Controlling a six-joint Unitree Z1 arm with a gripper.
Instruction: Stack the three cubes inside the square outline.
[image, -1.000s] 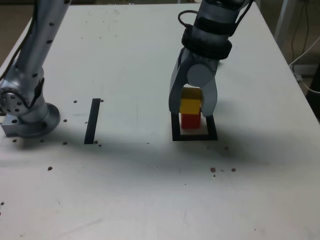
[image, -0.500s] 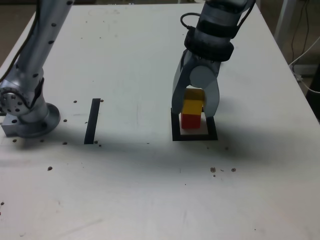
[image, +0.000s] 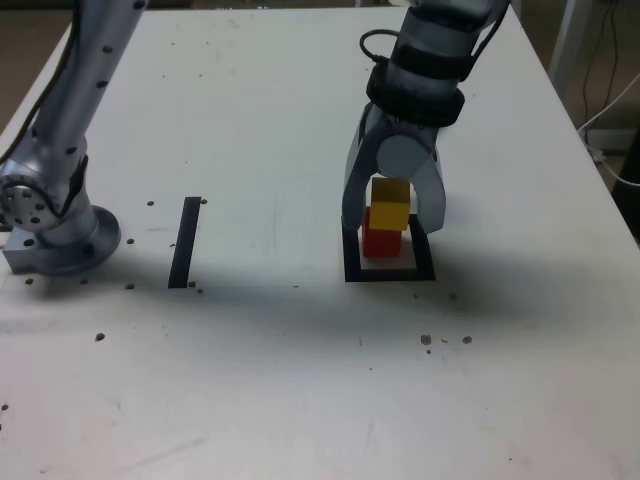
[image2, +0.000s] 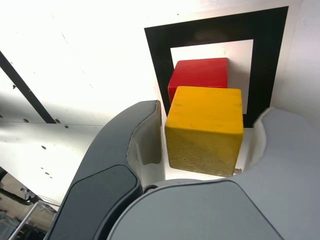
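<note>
Placement is what I'm doing: yellow cube (image2: 205, 130) is sitting on red cube (image2: 199, 74) inside the square outline (image: 352, 262); gripper (image: 394, 222) jaws are spread, at three and nine o'clock; I'm planning to lift clear, then fetch the unseen green one

A small solid red cube (image: 381, 241) stands inside the thick black square outline (image: 388, 272) on its pale off-white centre, and an equal-sized solid yellow cube (image: 389, 205) sits on top of it, shifted slightly toward the exterior view's right, corners not aligned.
</note>
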